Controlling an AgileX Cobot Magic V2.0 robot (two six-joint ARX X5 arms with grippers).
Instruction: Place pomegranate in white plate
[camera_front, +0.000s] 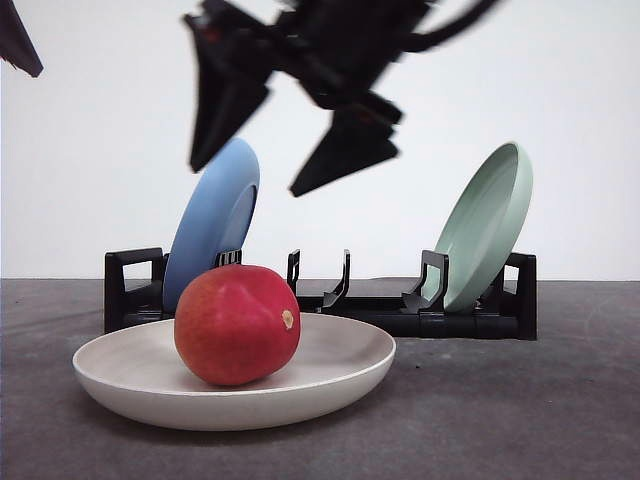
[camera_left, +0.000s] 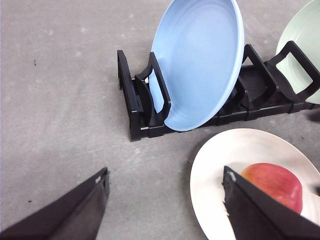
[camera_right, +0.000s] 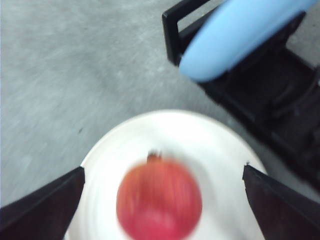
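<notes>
Since the pomegranate (camera_front: 237, 324) already sits in the white plate (camera_front: 340, 385), near its centre and in front of the black rack (camera_front: 420, 315), I'd just lift my right tool (camera_front: 270, 160) straight up, slow, without clipping the blue plate (camera_front: 212, 225) behind; its jaws are spread, nothing held; left tool (camera_left: 165, 200) also spread, empty, above the counter (camera_front: 520, 420); no labels or writing I can read.

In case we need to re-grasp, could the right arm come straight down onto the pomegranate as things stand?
Probably yes: the right gripper hangs open above the pomegranate, which lies uncovered in the white plate, with nothing between them.
</notes>
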